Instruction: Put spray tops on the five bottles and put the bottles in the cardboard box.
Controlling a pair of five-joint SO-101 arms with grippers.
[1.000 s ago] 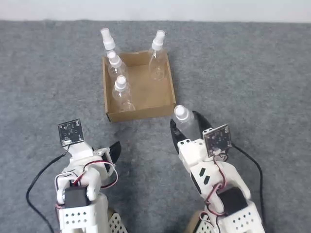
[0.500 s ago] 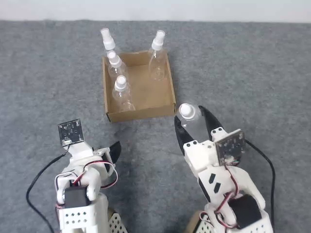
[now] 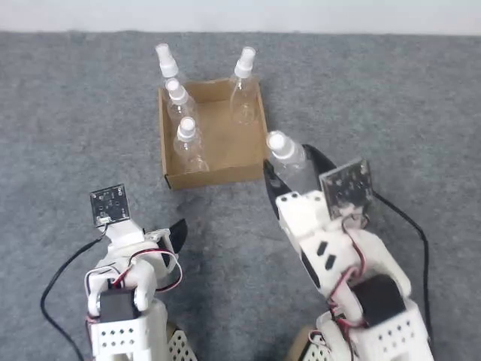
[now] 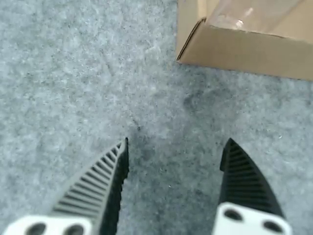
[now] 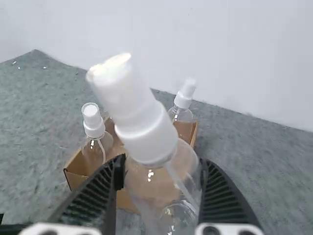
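So the right claw (image 5: 161,160) has its jaws clamped on the clear body of a bottle (image 3: 291,162), one finger each side. The bottle's white spray top (image 3: 276,141) is on, and it's tilted, leaning toward the cardboard box (image 3: 218,175). It hangs just off the box's near right corner, above the grey desk (image 3: 376,98).

The box sits toward the desk's far edge. A row of three capped bottles (image 3: 189,149) runs along its left wall. The farthest one's base is hidden, so can't say for sure it's inside. A fourth capped bottle (image 3: 242,104) stands in the far right corner.

The left claw (image 4: 177,147) is wide open with nothing in it, low over bare desk near the box's near left corner.
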